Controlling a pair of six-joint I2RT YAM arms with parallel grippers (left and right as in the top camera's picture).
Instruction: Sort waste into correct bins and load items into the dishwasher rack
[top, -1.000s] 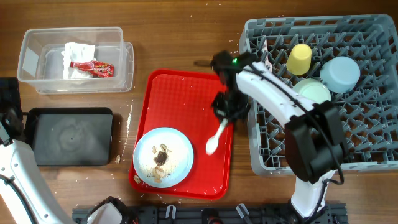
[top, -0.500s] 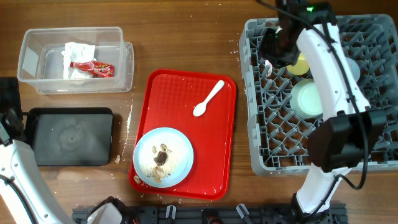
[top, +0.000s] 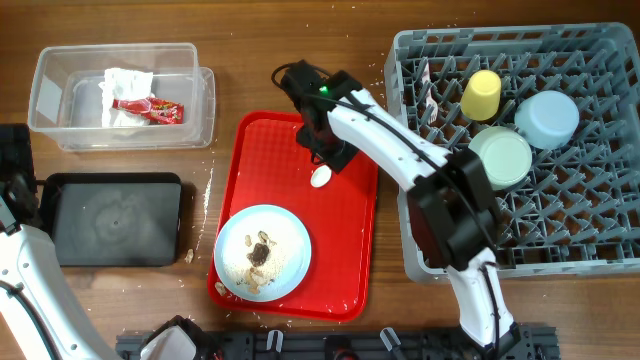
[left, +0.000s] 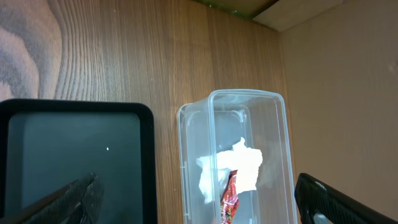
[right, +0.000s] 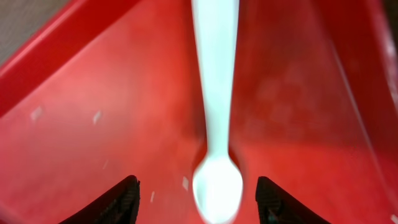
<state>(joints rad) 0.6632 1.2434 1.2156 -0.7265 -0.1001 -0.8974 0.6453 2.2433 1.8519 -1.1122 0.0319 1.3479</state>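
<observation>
Right arm (top: 400, 140): white shell links between black joint housings, the elbow block bulkiest.
Status light (top: 323, 90): small green glow on the black housing just behind the hand.
Right hand (right: 199, 202): two matte black fingers (right: 118, 200) with wedge tips.
Left arm (top: 25, 270): curved white shell, black segment beyond it (mostly out of frame).
Left hand (left: 199, 199): dark grey tapered fingers (left: 71, 198), one with a paler bevelled edge.

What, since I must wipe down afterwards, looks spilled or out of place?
A small food scrap lies on the bare table between the black tray and the red tray; a few crumbs sit on the red tray beside the plate.
</observation>
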